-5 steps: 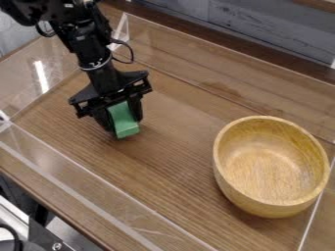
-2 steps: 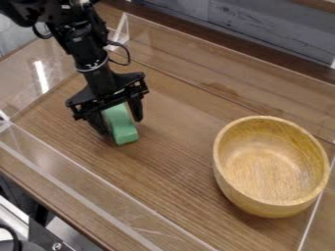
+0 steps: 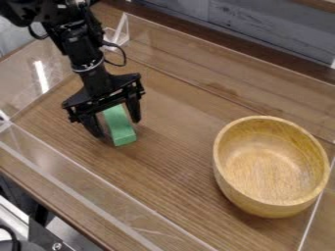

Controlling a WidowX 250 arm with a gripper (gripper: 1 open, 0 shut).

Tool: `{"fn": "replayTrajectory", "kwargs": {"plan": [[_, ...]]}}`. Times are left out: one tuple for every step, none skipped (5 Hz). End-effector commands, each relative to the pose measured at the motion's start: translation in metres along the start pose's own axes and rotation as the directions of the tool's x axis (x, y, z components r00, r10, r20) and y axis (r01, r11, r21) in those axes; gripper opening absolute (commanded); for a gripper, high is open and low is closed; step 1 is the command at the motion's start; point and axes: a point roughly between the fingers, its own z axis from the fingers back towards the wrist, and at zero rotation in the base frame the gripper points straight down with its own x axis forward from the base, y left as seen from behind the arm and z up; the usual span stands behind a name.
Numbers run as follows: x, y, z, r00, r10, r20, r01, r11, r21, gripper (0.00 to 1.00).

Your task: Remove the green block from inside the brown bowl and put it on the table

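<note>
Looks like release time: green block (image 3: 119,125) is on the table (image 3: 174,145), left of the brown bowl (image 3: 271,167) in view. Gripper (image 3: 116,110) is still closed around it, holding it. Next I'd let go and lift straight up, no nudging.

No readable text, labels, brands, numbers or signs anywhere from where I stand, neither right by the gripper (image 3: 108,112) nor farther off from it.

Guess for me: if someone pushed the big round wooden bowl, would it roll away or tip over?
The big round light-brown wooden bowl would probably slide, not roll, because it sits open side up on the brown wood-grain table. It looks wide and low, so tipping seems unlikely. The thick rim suggests it's stiff and shouldn't squash.
</note>
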Motion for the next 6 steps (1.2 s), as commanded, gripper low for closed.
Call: {"fn": "replayTrajectory", "kwargs": {"plan": [[0.01,-0.0026,0.0127,0.999,0.003,0.038,-0.002,1.0,-0.018,1.0],[0.0107,-0.0012,0.0147,0.999,0.008,0.034,-0.007,1.0,-0.017,1.0],[0.0115,0.0002,0.0164,1.0,0.012,0.029,-0.011,1.0,-0.016,1.0],[0.0121,0.0014,0.017,1.0,0.017,0.025,-0.016,1.0,-0.015,1.0],[0.0126,0.0025,0.0168,1.0,0.02,0.021,-0.02,1.0,-0.015,1.0],[0.0131,0.0033,0.0171,1.0,0.023,0.018,-0.023,1.0,-0.015,1.0]]}}
